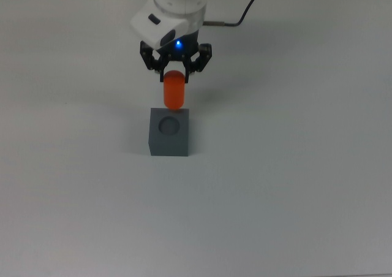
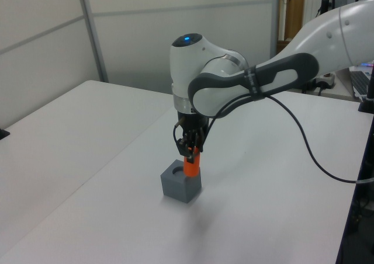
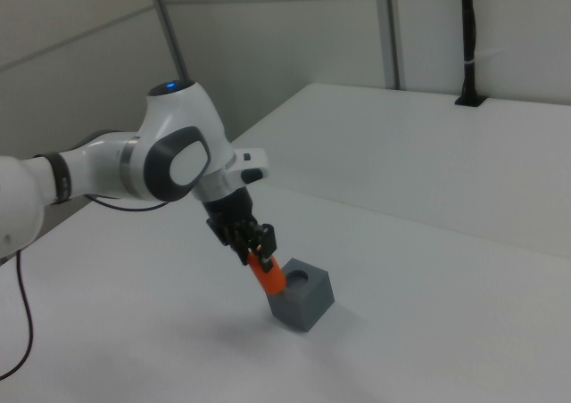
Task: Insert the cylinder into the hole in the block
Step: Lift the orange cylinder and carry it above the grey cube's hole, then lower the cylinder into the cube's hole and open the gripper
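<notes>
The orange-red cylinder [image 1: 174, 92] [image 2: 191, 165] [image 3: 267, 275] hangs in the air, held at its upper end by my gripper [image 1: 174, 73] [image 2: 190, 150] [image 3: 253, 250], which is shut on it. The grey block [image 1: 168, 132] [image 2: 181, 181] [image 3: 302, 296] stands on the white table with its round hole [image 1: 169, 126] facing up and nothing in it. In the top view the cylinder's lower end reaches the block's far edge. In the left view it hangs over the block's right part, beside the hole [image 2: 179, 171].
The white table [image 1: 294, 166] spreads wide around the block. A black cable [image 1: 245, 10] runs from the arm toward the top view's far edge. In the left view, shelves and a cable stand beyond the table at the right.
</notes>
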You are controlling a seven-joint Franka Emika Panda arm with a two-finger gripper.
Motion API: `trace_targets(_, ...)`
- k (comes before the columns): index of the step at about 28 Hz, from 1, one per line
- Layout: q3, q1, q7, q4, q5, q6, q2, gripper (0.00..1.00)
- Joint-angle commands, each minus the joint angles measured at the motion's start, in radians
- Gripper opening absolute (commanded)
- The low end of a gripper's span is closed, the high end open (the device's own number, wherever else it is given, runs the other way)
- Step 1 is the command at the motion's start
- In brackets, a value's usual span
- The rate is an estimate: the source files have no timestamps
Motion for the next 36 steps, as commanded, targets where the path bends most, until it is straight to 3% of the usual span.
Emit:
trace_targets(1, -0.019, 0.004, 0.007, 0.128, -0.009, -0.031, 0.100, 0.35)
trace_targets(16, -0.019, 0.004, 0.006, 0.158, -0.018, -0.016, 0.146, 0.37)
trace_targets(24, -0.019, 0.001, 0.000, 0.159, -0.023, -0.014, 0.157, 0.57)
trace_targets(26, -0.019, 0.002, 0.000, 0.158, -0.023, -0.014, 0.157, 0.72)
trace_targets(28, -0.019, 0.003, 0.004, 0.158, -0.023, -0.014, 0.157, 1.00)
trace_targets(36, -0.021, 0.003, 0.007, 0.158, -0.038, -0.029, 0.123, 1.00)
